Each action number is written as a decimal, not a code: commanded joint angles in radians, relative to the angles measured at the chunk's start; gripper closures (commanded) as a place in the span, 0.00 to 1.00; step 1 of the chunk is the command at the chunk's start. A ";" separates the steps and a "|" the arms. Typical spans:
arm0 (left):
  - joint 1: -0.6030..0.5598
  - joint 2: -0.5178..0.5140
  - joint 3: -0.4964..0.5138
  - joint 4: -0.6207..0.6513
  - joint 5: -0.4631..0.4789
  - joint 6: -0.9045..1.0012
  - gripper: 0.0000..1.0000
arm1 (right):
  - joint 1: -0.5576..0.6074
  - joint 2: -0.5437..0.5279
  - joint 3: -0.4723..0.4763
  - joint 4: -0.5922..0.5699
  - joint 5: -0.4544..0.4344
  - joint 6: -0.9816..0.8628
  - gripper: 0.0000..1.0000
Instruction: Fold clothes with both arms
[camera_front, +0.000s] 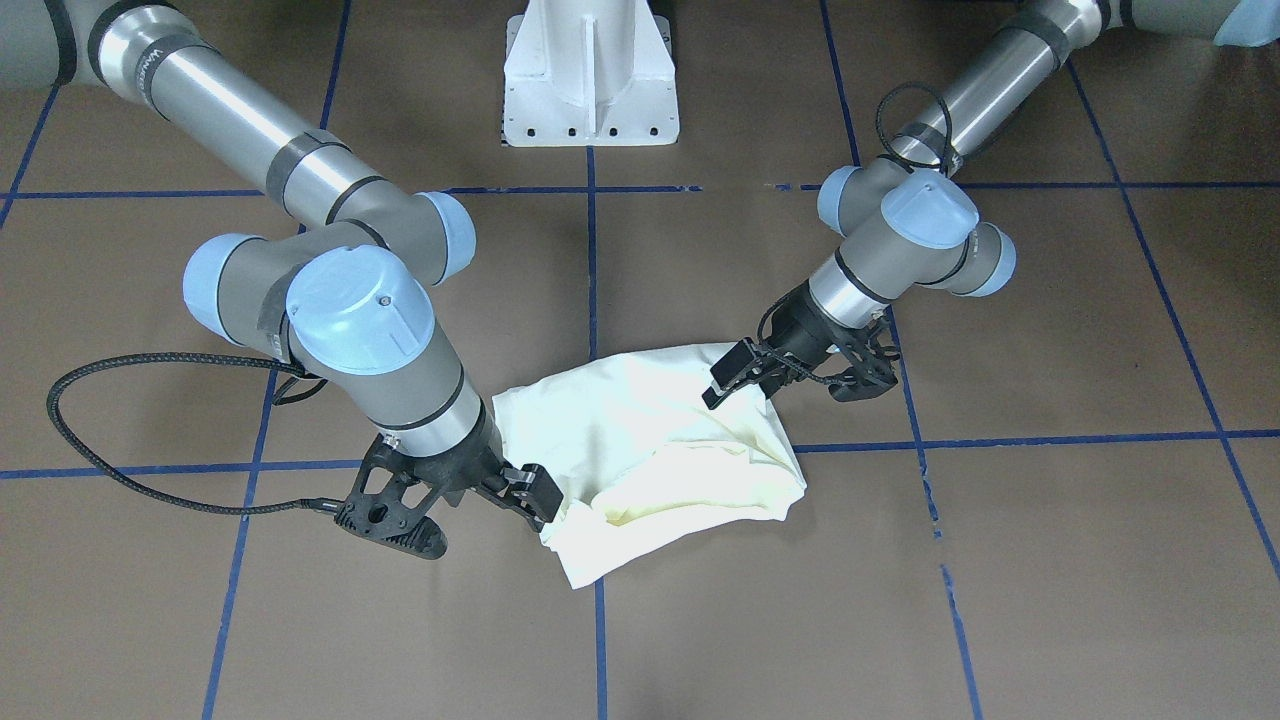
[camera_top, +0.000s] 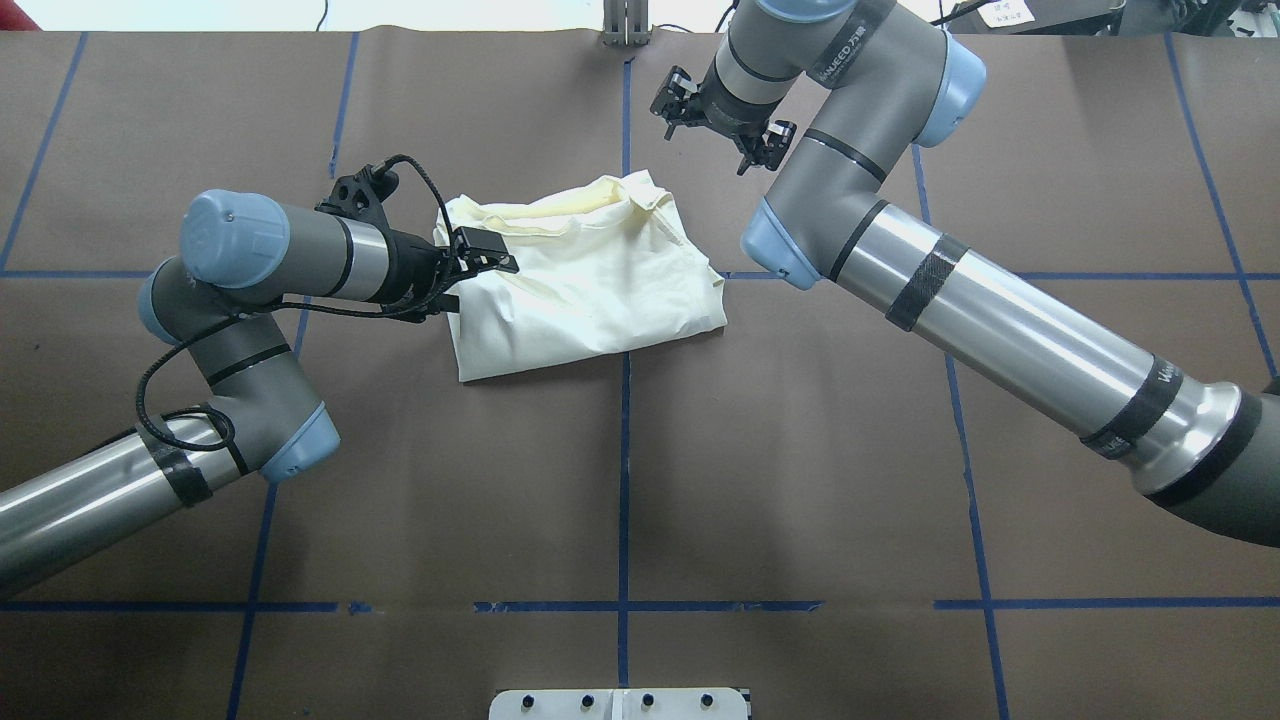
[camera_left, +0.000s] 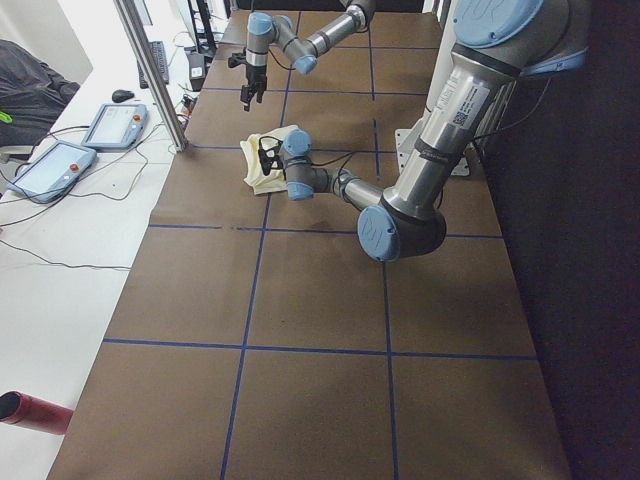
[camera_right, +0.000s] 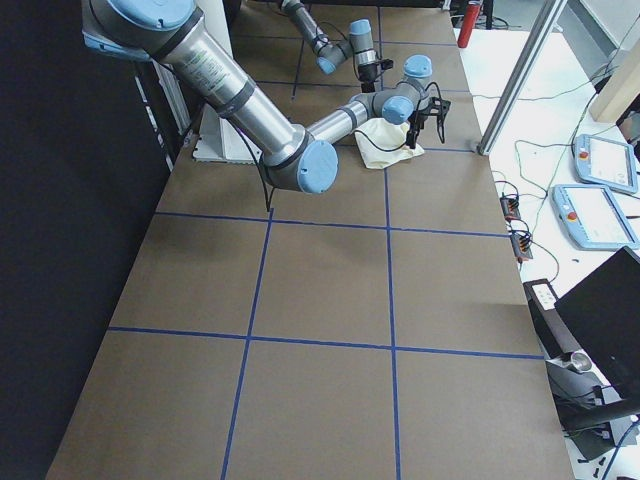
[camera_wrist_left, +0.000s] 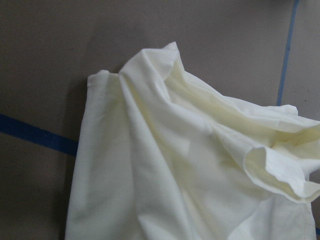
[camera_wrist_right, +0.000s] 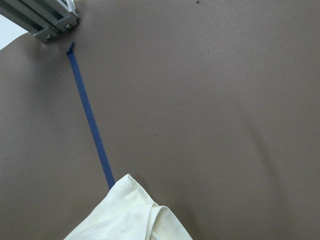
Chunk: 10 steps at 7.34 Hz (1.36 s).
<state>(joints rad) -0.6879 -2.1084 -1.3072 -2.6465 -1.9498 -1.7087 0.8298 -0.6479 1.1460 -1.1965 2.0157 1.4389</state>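
Front-facing view: T-shirt (camera_front: 650, 440) lies bunched on the tabletop (camera_front: 1000, 560).
Overhead view: left claw (camera_top: 480, 275) spread above the T-shirt's edge; right claw (camera_top: 718, 125) spread, empty, beyond the T-shirt.
Judged step: regrasp. Next, each claw pinches 1 T-shirt corner.

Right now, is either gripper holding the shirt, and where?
Nothing is held. The right gripper hangs open above the table; the left gripper is open over the edge of the shirt.

Table (camera_top: 800, 480): brown, gridded with blue tape (camera_top: 623, 450).
Shirt (camera_top: 590, 290): lay crumpled on it, well apart from the pedestal base (camera_front: 590, 90).
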 joint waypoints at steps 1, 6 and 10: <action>0.021 -0.015 0.006 -0.001 -0.004 0.007 0.00 | 0.000 -0.009 0.014 0.000 0.001 0.000 0.00; 0.091 0.052 -0.122 -0.010 -0.090 0.001 0.00 | 0.015 -0.009 0.014 0.000 0.003 -0.002 0.00; 0.159 0.094 -0.203 0.003 -0.089 0.014 0.00 | 0.009 -0.010 0.040 -0.008 0.003 0.000 0.00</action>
<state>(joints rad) -0.5350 -2.0409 -1.4730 -2.6498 -2.0316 -1.6972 0.8431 -0.6570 1.1700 -1.1989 2.0187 1.4384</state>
